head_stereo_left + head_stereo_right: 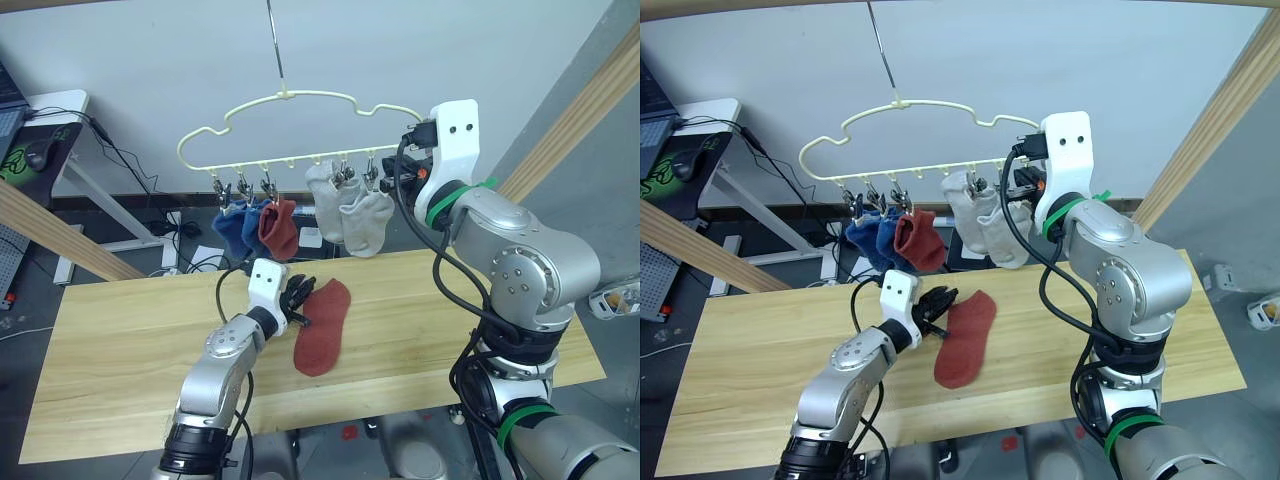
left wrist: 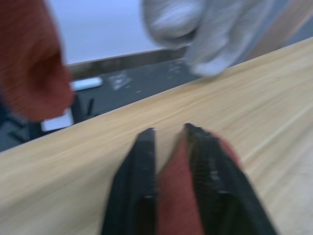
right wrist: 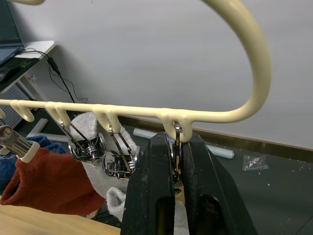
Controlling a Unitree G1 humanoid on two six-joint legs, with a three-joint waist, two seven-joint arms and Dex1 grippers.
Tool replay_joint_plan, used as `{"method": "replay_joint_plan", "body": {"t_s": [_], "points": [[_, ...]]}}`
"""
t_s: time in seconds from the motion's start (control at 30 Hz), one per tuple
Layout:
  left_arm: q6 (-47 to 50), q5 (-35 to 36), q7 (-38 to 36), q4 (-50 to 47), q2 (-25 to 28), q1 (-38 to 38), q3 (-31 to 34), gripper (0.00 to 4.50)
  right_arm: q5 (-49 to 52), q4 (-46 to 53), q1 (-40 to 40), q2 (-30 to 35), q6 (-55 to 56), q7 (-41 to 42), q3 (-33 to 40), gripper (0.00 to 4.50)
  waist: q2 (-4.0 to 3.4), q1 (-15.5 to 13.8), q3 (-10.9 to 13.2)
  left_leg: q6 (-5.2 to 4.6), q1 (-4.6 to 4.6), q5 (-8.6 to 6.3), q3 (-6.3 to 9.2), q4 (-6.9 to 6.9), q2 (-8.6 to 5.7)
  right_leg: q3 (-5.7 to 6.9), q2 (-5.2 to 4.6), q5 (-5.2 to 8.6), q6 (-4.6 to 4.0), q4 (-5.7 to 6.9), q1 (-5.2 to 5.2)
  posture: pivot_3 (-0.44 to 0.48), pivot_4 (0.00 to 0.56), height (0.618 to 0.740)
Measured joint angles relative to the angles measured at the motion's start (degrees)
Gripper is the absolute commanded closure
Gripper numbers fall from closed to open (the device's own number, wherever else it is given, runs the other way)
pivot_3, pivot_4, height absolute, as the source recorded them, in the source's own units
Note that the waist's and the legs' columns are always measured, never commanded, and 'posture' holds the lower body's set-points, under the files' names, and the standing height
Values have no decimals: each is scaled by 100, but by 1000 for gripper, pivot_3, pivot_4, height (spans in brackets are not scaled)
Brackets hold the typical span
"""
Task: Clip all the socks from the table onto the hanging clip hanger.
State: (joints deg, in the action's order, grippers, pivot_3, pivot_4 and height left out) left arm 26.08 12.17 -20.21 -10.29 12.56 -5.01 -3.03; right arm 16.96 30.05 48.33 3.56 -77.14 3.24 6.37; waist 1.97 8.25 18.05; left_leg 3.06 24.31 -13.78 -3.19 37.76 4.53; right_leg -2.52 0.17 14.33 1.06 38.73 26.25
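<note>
Silver arms, white wrist brackets, green bands, black cables and jaws.

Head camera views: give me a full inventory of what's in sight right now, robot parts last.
Pale yellow wavy wire clip hanger: one, hanging above the table's far edge.
Blue fabric socks: two, clipped at the hanger's left end.
Red fabric sock, hung: one, clipped beside the blue pair.
Light grey fabric socks: two, clipped toward the hanger's right.
Red fabric sock, loose: one, flat on the table's middle.
Light wooden plank table: one, under the hanger.
White desk: one, far left.
Left end effector: black, opening at the loose red sock's edge.
Right end effector: black, closed on the hanger's rightmost silver clip.
</note>
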Motion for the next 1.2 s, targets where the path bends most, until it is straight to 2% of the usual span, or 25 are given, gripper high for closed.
{"method": "replay_joint_plan", "body": {"t_s": [0.13, 0.27, 0.6, 0.9, 1.2], "points": [[156, -171, 218, -104, -59, 238, -169, 1202, 0, 0, 0, -4, 4, 0, -23, 4500, 0, -2, 4, -1, 1, -1, 1, -5, 0, 0, -1, 0, 0, -8, 1, -218, 356, 740], [313, -216, 417, -58, -339, 97, -284, 23, 0, 1, 0, -6, 4, 0, -52, 4500, 4, -7, 26, -1, 2, -1, 0, -5, -2, 1, -1, 0, 0, -10, 1, -219, 356, 740], [636, -550, 818, 545, -651, -396, -592, 23, 1, 4, -3, -26, 4, 0, -102, 4500, 5, 3, 30, -2, 3, -1, -1, -30, -2, -1, 3, -1, -2, -28, 3, -230, 352, 740], [658, -840, 820, 735, -768, -609, -1029, 23, 1, 11, -5, -47, 8, -2, -144, 4500, 5, 4, 30, 0, 3, 0, -6, -82, 1, 2, 2, -14, -22, -76, 3, -236, 348, 740], [851, -1011, 581, 514, -507, -456, -1376, 2033, -1, 11, -16, -85, 20, -46, -144, 4500, 4, 5, 29, 0, 1, 0, -8, -80, -1, 1, -9, -12, -19, -75, 1, -235, 345, 740]]}}
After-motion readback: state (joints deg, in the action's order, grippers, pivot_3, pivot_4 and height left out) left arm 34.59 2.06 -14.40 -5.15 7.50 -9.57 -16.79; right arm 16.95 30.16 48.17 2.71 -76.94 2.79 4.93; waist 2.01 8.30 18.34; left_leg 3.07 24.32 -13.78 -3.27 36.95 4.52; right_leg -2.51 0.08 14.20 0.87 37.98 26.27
